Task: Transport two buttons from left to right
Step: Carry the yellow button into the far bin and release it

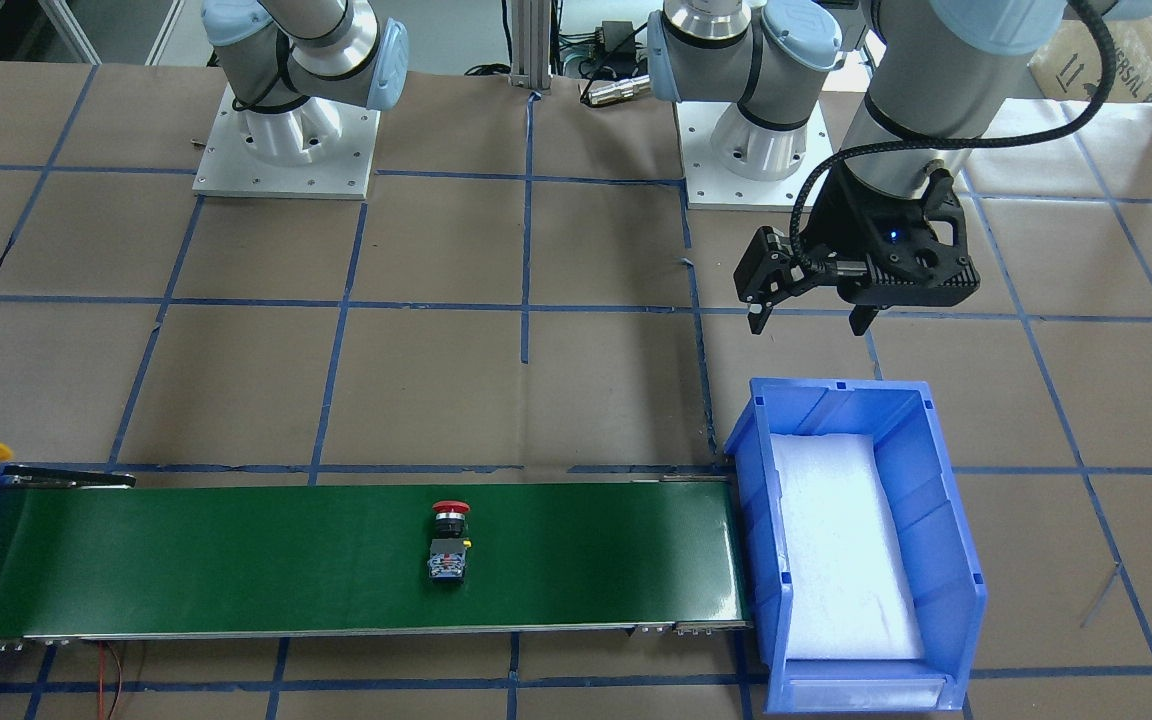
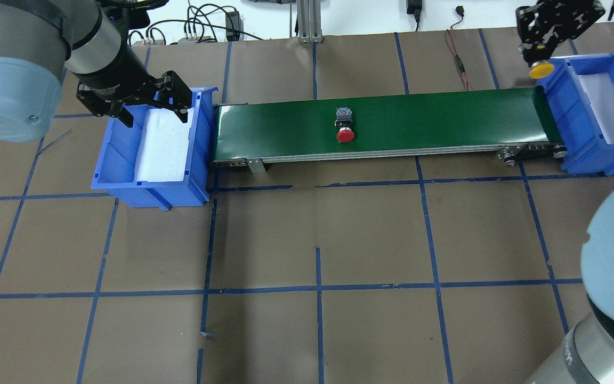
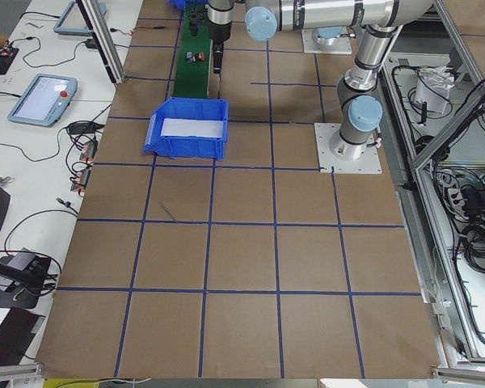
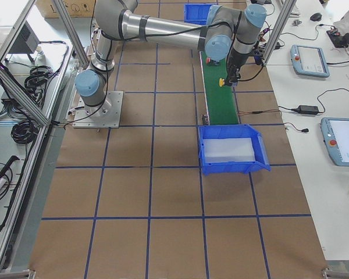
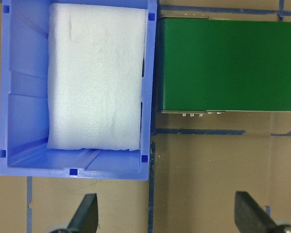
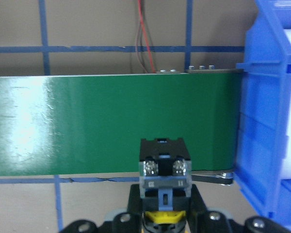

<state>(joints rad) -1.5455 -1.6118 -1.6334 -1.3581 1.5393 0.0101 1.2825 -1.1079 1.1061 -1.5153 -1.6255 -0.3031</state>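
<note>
Glossy green belt (image 2: 419,114), blue plastic bins (image 2: 120,176), matt white foam (image 5: 94,77).

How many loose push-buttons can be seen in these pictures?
2. The red button lies about midway on the green conveyor belt. The yellow button is held in the right gripper near a blue bin. No other loose ones show.

Brown table (image 2: 371,240), blue tape grid: green conveyor (image 2: 445,114) between left blue bin (image 2: 112,160) and right blue bin (image 2: 587,154).
</note>
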